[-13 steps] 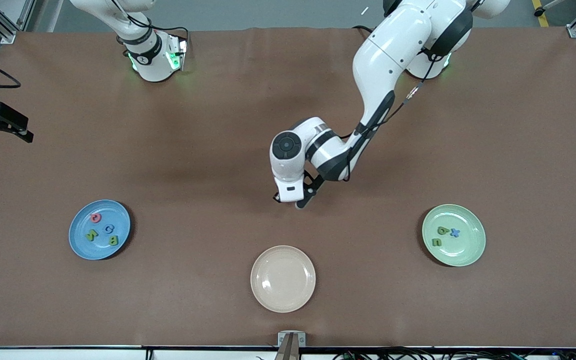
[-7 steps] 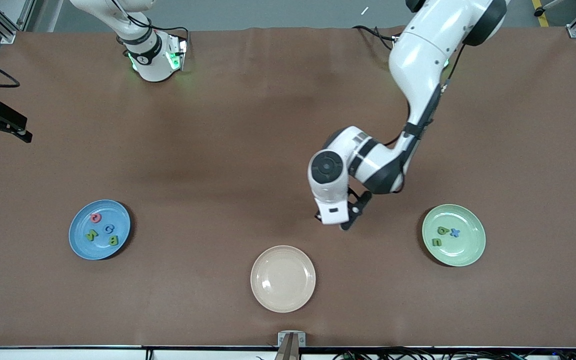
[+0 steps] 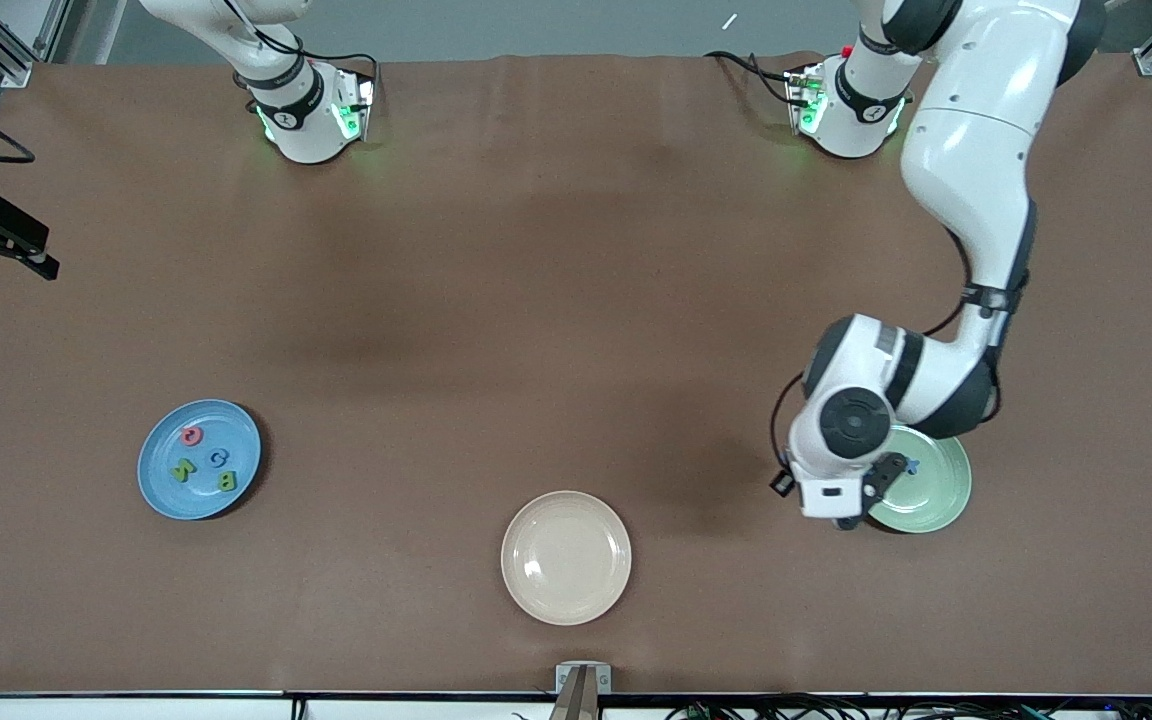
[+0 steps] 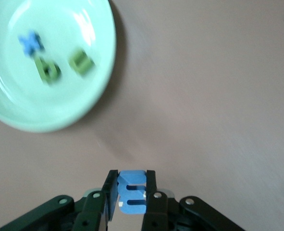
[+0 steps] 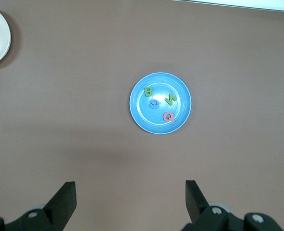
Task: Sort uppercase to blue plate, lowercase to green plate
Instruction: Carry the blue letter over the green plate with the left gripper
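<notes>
The left arm's wrist hides part of the round pale mint-green plate [image 3: 936, 495] in the front view; the plate's three small foam letters [image 4: 48, 70] look blurred in the left wrist view.

Left arm reaches from its base at 1 o'clock in the front view down to about 4 o'clock, elbow bent, wrist pointing straight down. Left gripper [image 4: 131, 192] is up in the air, fingers [image 4: 149, 185] clamped tight on a small blue foam piece. Right arm waits, folded near its base at 11 o'clock, its hand out at 9 o'clock at the front view's edge. Right gripper [image 5: 130, 202] points down, jaws spread wide, nothing between them.
</notes>
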### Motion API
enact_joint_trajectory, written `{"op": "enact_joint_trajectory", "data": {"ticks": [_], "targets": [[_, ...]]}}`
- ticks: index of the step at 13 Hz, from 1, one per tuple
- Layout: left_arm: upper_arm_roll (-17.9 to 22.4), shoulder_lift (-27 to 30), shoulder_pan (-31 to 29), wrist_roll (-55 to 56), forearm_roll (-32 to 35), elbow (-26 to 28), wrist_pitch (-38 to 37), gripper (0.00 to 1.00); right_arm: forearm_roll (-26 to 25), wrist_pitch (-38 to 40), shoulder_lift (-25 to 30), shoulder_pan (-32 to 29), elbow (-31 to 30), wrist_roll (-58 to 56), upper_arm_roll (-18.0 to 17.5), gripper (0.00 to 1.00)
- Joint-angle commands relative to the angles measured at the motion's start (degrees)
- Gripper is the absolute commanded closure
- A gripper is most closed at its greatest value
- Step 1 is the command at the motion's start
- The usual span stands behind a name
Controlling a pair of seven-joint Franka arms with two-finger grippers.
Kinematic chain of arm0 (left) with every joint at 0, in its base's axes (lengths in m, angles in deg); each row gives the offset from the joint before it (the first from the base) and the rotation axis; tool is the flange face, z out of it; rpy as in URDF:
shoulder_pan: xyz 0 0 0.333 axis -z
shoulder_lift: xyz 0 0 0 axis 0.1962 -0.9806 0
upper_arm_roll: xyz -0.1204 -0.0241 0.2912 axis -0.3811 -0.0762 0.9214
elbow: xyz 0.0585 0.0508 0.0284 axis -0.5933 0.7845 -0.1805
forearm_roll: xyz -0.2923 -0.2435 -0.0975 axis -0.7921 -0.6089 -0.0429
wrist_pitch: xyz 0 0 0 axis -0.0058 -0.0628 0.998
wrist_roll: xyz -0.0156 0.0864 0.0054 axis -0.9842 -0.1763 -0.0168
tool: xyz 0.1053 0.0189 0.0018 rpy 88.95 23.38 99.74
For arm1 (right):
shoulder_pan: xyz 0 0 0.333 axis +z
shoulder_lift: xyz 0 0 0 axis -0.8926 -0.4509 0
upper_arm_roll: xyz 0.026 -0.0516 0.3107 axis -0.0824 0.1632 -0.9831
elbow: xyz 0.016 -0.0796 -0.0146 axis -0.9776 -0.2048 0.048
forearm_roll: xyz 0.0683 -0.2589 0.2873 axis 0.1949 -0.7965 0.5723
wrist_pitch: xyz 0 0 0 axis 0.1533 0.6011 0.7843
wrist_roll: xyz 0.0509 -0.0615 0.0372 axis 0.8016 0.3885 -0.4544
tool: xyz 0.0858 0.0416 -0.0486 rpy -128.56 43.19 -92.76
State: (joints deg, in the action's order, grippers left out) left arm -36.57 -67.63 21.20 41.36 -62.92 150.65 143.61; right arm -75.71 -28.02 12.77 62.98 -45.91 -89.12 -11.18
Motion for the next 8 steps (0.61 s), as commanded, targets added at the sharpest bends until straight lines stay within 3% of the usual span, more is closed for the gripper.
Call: {"op": "enact_joint_trajectory", "data": {"ticks": [1,5,8], "targets": [[-0.86,1.17,-3.72,-6.86,0.65,2.05,0.72,1.00,-0.41,0.00,0.75,0.05,-0.45,1.30,0.01,0.00],[-0.86,0.82,-9.08,-16.35,0.65,2.05,0.72,0.98,-0.76,0.01,0.49,0.31,1.65,3.41,-0.16,0.00],[-0.77,0.99,-12.25,-24.18,0.65,3.80,0.72,0.86,-0.76,0.53,0.48,0.31,1.57,3.50,-0.16,0.00]]}}
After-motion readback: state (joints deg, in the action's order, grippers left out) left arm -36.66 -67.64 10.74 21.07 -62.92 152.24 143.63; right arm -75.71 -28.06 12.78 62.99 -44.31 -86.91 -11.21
